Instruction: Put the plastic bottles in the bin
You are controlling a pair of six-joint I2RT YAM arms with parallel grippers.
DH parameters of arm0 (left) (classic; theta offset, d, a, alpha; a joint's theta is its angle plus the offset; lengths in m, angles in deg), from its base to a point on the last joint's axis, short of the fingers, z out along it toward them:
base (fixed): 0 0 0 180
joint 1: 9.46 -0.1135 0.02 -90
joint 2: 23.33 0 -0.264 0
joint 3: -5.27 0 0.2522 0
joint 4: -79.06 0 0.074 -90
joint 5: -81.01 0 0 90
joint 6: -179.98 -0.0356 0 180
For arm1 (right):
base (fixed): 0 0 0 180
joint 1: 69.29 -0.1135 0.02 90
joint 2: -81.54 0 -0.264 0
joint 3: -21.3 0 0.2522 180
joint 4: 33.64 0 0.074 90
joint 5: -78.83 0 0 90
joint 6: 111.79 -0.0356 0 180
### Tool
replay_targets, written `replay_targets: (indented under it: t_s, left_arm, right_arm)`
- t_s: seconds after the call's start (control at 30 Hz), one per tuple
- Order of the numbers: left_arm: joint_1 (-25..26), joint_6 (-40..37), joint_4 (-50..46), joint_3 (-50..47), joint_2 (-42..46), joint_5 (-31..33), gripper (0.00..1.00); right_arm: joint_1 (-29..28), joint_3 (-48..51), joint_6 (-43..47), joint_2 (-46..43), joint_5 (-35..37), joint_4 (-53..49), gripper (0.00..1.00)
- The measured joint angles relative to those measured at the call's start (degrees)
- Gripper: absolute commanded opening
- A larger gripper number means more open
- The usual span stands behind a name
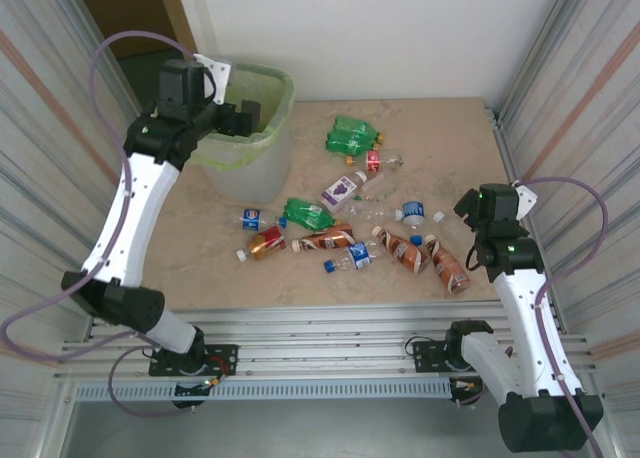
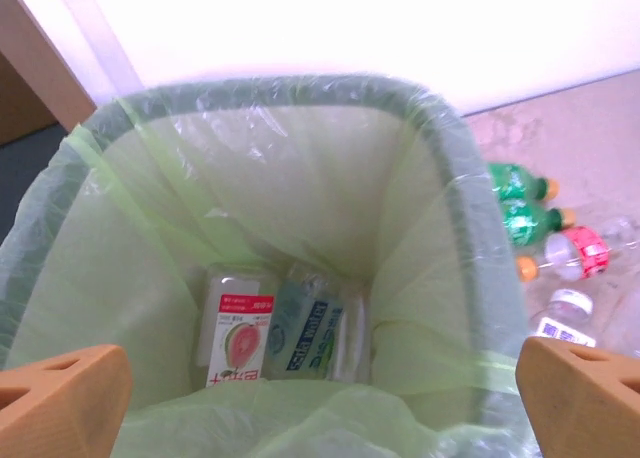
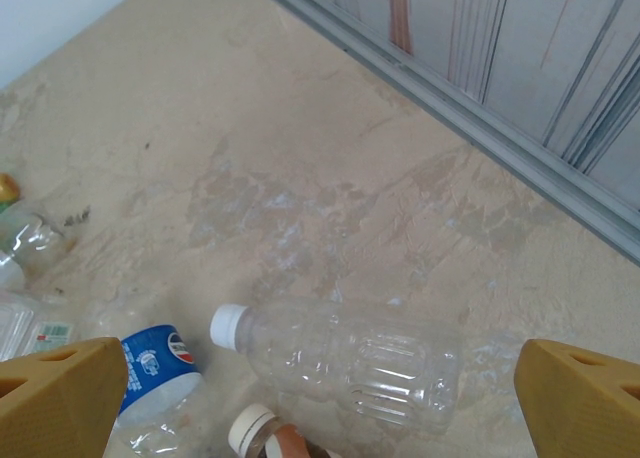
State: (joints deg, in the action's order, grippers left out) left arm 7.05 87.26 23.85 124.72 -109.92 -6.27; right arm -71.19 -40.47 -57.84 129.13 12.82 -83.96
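The bin (image 1: 262,148), lined with a light green bag, stands at the back left. My left gripper (image 1: 243,118) hangs open over its mouth, holding nothing. In the left wrist view the left gripper (image 2: 320,413) looks down into the bin (image 2: 445,208), where a guava-label bottle (image 2: 238,338) and a blue-lettered water bottle (image 2: 312,333) lie at the bottom. Several plastic bottles lie scattered mid-table, among them green ones (image 1: 352,135) and brown-label ones (image 1: 405,250). My right gripper (image 1: 468,206) is open above a clear white-capped bottle (image 3: 350,363), beside a blue-label bottle (image 3: 155,363).
Corrugated metal walls (image 1: 590,88) close in both sides, with a metal rail (image 3: 470,128) along the right wall's foot. Aluminium rails (image 1: 320,333) run across the near edge. Bare tabletop (image 1: 450,138) lies at the back right.
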Motion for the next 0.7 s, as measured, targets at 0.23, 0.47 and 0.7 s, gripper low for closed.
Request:
replay_targets:
  t_s: [0.23, 0.47, 0.7]
  left_arm:
    - [1.05, 2.51, 8.46, -12.85, 11.78, -2.03, 0.99]
    - [2.67, 6.23, 17.11, -27.71, 22.6, -4.26, 0.99]
    - [8.72, 7.02, 24.72, -38.64, 29.49, -5.33, 0.99]
  right_arm:
    - [0.04, 0.0, 0.0, 0.0, -0.02, -0.07, 0.98]
    - [0.33, 0.0, 0.02, 0.0, -1.68, -0.85, 0.98]
    - [1.75, -0.9, 0.2, 0.61, -6.6, -7.8, 0.98]
